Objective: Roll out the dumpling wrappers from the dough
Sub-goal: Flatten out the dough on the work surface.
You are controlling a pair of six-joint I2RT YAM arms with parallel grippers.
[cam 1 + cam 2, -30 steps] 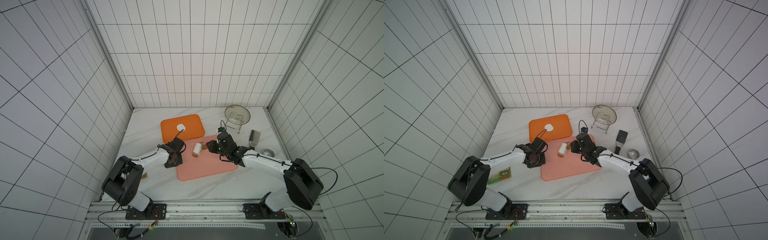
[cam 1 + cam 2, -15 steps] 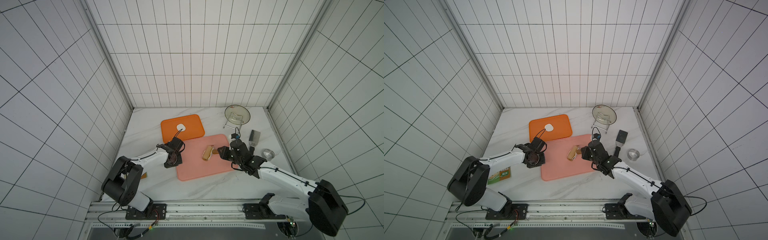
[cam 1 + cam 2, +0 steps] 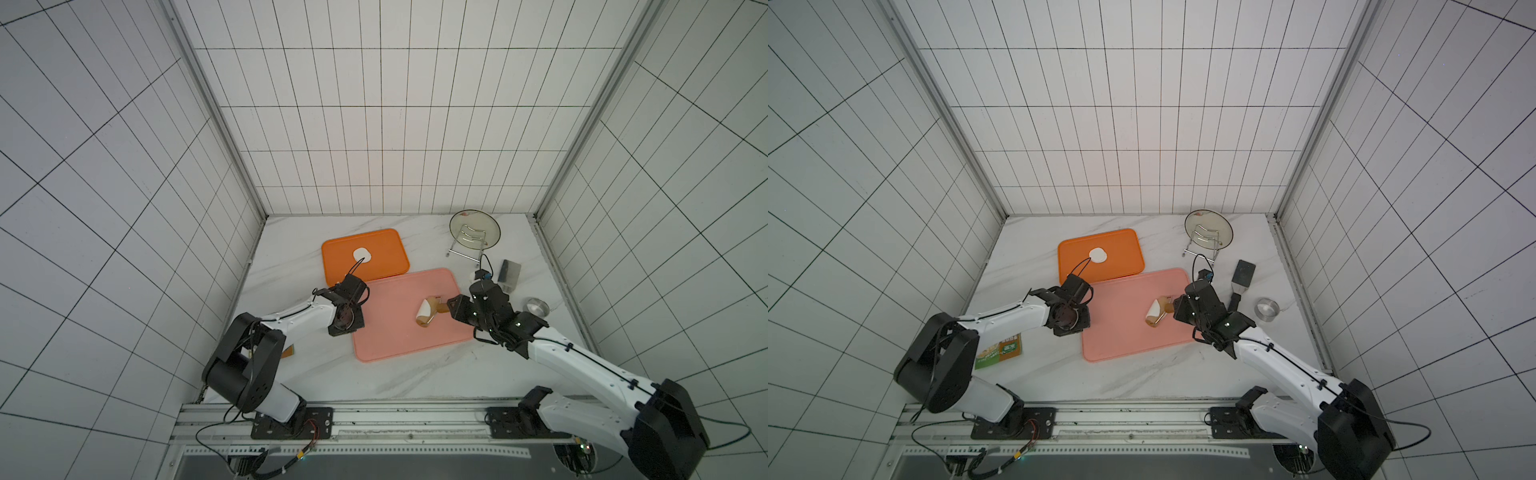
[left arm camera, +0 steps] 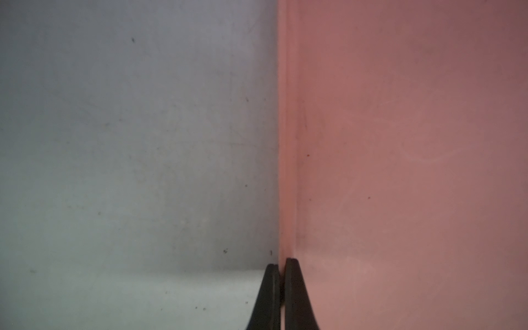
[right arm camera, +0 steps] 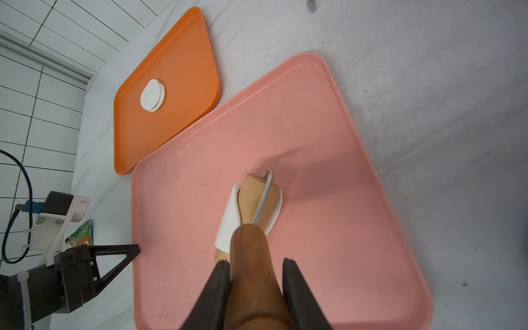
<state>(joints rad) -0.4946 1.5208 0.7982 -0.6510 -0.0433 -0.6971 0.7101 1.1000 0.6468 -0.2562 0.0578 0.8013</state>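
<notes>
The white dough (image 5: 228, 220) is a thin sheet wrapped partly round a wooden roller (image 5: 253, 197) that lies on the pink tray (image 5: 328, 143). The dough shows beside the roller in both top views (image 3: 424, 309) (image 3: 1153, 309). My right gripper (image 5: 255, 261) (image 3: 453, 309) is shut on the roller's dark wooden handle (image 5: 250, 257). The dumpling wrappers (image 5: 153, 95) (image 3: 362, 253) lie stacked as round white discs on the orange tray (image 5: 183, 71). My left gripper (image 4: 281, 261) (image 5: 136, 248) is shut on the pink tray's left rim (image 4: 285, 171).
A glass plate on a wire rack (image 3: 474, 230) stands at the back right. A metal scraper (image 3: 509, 274) and a steel ring cutter (image 3: 537, 307) lie right of the pink tray. A green and orange packet (image 3: 1000, 351) lies under the left arm.
My right gripper has drawn the roller rightward across the pink tray, with the dough turning round it. The left arm has not moved.
</notes>
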